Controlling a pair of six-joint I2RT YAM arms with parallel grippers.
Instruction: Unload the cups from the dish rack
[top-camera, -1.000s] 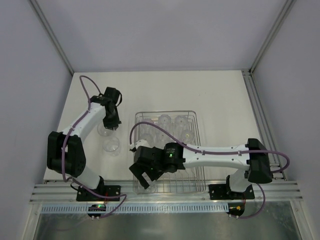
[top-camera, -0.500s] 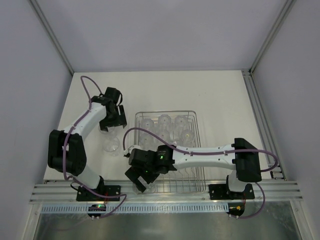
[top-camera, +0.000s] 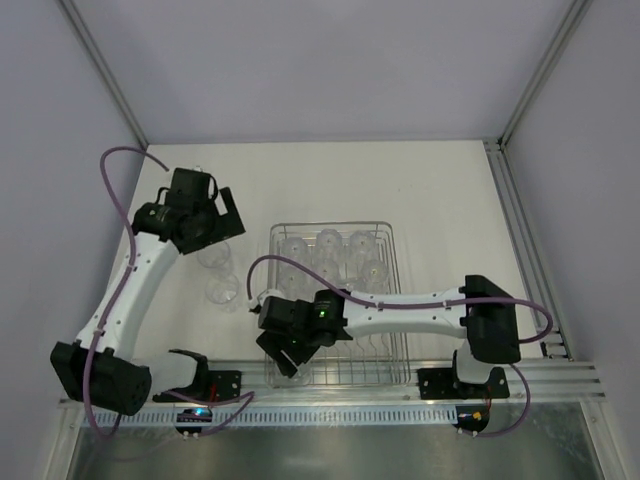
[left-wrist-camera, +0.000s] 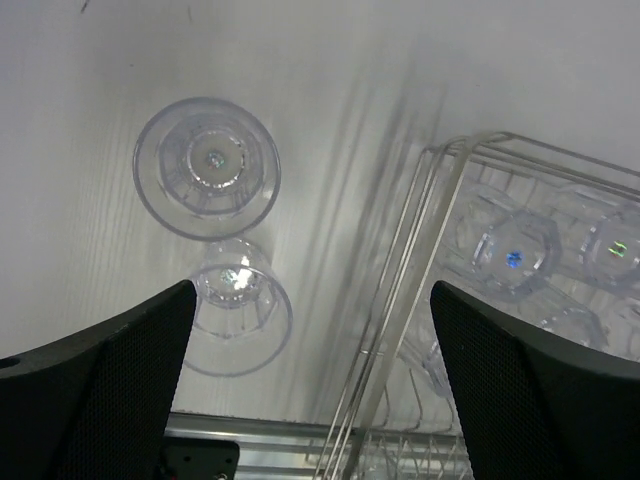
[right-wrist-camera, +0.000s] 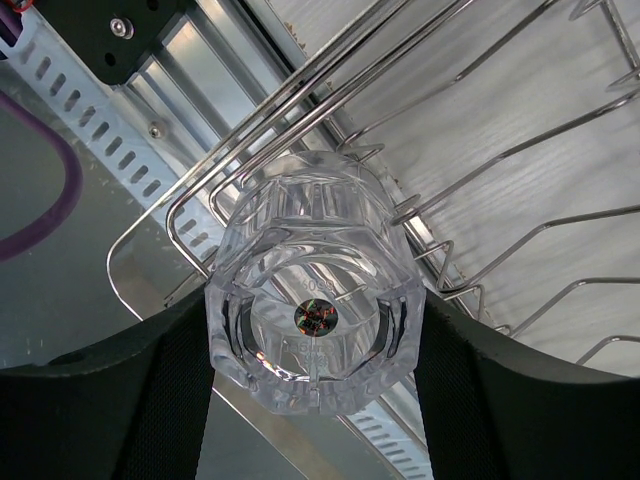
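The silver wire dish rack (top-camera: 330, 224) sits mid-table, with several clear cups (top-camera: 330, 246) upside down in its far half. My right gripper (top-camera: 284, 356) is low in the rack's near-left corner, shut on one clear cup (right-wrist-camera: 315, 320) whose base faces the wrist camera; black fingers (right-wrist-camera: 170, 400) press both its sides. My left gripper (top-camera: 207, 226) hangs open above the table left of the rack, holding nothing. Under it stand two cups on the table, one farther (left-wrist-camera: 207, 165) and one nearer (left-wrist-camera: 237, 305). The left wrist view also shows the rack's rim (left-wrist-camera: 420, 260) and cups inside (left-wrist-camera: 510, 255).
The aluminium rail (top-camera: 330, 385) runs along the near table edge just behind the rack's corner (right-wrist-camera: 190, 215). White walls and corner posts (top-camera: 105, 75) enclose the table. The right arm (top-camera: 420, 300) lies across the rack's near half.
My left gripper opened, released a cup onto the table and lifted back to the left. My right gripper went from wide open to shut on the cup in the rack's near-left corner.
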